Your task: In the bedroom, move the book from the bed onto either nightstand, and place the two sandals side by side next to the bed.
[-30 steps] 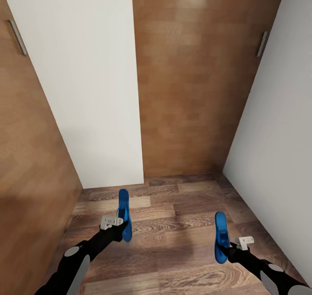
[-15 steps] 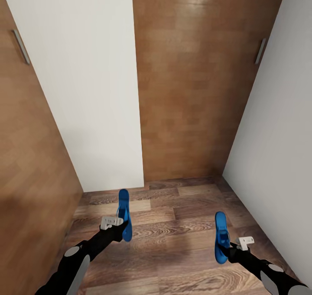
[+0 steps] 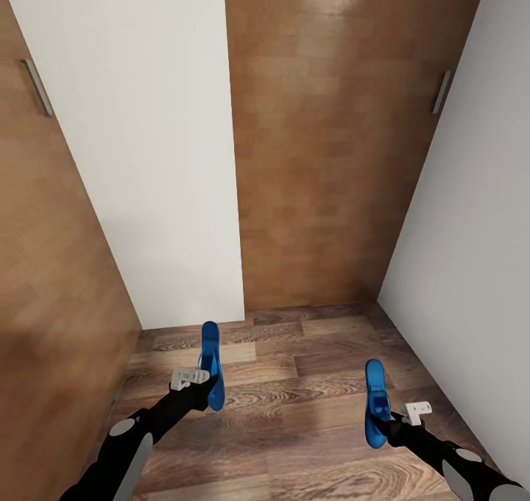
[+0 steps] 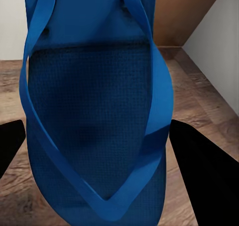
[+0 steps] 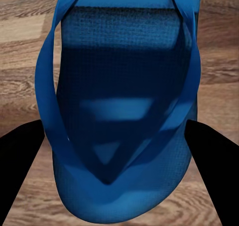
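Meanwhile, step: carrying sandals | left gripper [image 3: 200, 385] clenched on one sandal [image 3: 211, 365] above the floor [image 3: 294, 383] | right gripper [image 3: 394, 421] grasped the other sandal [image 3: 376, 411] | next: likely find the bed, neither seen here.

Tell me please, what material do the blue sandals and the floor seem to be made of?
The sandal in the left pincer looks like foam or soft rubber: its matte footbed has a fine woven-looking grain, and the straps are smooth. The sandal in the right pincer shows the same texture. The floor looks like brown wood planks with visible grain and a slight sheen; it could be laminate.
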Robot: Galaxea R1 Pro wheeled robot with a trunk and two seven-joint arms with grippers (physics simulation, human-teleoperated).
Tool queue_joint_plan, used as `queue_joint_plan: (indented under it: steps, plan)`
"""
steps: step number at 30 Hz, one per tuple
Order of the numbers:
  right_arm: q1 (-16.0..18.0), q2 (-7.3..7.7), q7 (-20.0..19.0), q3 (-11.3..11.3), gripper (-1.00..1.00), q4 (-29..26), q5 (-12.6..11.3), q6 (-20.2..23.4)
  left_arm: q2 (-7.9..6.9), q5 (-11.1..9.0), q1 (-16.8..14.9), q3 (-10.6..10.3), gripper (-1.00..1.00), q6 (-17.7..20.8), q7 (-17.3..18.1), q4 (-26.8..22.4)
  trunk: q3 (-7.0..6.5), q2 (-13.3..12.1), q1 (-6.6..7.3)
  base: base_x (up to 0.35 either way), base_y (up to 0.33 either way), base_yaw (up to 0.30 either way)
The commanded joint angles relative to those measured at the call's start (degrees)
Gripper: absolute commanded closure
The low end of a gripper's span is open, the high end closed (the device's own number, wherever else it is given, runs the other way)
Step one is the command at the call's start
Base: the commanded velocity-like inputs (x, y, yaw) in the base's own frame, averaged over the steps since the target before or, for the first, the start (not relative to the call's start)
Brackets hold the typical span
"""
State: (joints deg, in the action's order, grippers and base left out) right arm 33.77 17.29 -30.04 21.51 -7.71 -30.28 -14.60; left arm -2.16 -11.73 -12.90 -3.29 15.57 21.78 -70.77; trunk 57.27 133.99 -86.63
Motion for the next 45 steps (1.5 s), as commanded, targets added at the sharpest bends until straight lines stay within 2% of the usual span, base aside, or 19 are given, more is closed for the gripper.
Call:
queue_joint_plan:
  steps: [1,8,19,20,23,26,29,35,38,45]
  plan:
    - [0.05,0.03,-0.19,0.46,1.00,0.06,-0.55,-0.21,-0.03,-0.63,-0.02,-0.05,1.00,0.51,-0.02,0.01,0.05,0.02,0.01,0.000,0.000,0.000]
    - [0.06,-0.03,-0.14,0.46,1.00,0.11,-0.53,-0.25,-0.08,-0.52,-0.02,0.01,1.00,0.28,-0.06,4.35,0.05,0.02,0.01,0.000,0.000,0.000]
    - [0.06,0.01,-0.18,0.46,1.00,0.14,-0.54,-0.25,-1.15,-0.57,-0.02,0.25,1.00,-0.54,0.01,9.48,-1.92,-4.39,2.43,0.000,0.000,0.000]
    - [0.06,0.02,-0.17,0.46,1.00,0.15,-0.52,-0.25,-1.58,-0.57,-0.02,0.27,1.00,-0.67,0.01,10.30,-2.10,-4.79,2.65,0.000,0.000,0.000]
    - [0.07,0.02,-0.18,0.46,1.00,0.14,-0.53,-0.25,-2.79,-0.63,-0.02,0.37,1.00,-2.43,0.01,14.58,-2.64,-5.99,3.31,0.000,0.000,0.000]
    - [0.06,-0.02,-0.16,0.46,1.00,0.15,-0.50,-0.25,-3.30,-0.65,-0.02,0.50,1.00,-6.78,-0.04,18.36,-3.18,-7.20,3.96,0.000,0.000,0.000]
    - [0.07,-0.05,-0.12,0.46,1.00,0.15,-0.49,-0.25,-3.47,-0.67,-0.02,0.55,1.00,-9.26,-0.12,20.60,-3.72,-8.40,4.62,0.000,0.000,0.000]
    - [0.05,-0.06,-0.11,0.46,1.00,0.22,-0.55,-0.33,-3.62,-0.73,0.00,0.59,1.00,-10.61,-0.16,25.17,-4.80,-10.81,5.94,0.000,0.000,0.000]
    - [0.05,-0.07,-0.11,0.46,1.00,0.65,-0.56,-0.34,-3.73,-0.74,-0.01,0.76,1.00,-10.77,-0.16,26.68,-4.80,-10.81,5.94,0.000,0.000,0.000]
    - [0.06,-0.34,-0.06,0.54,1.00,5.46,-0.50,-0.42,-3.70,-0.75,-0.02,1.15,1.00,-10.90,-0.15,28.77,-4.80,-10.81,5.94,0.000,0.000,-0.068]
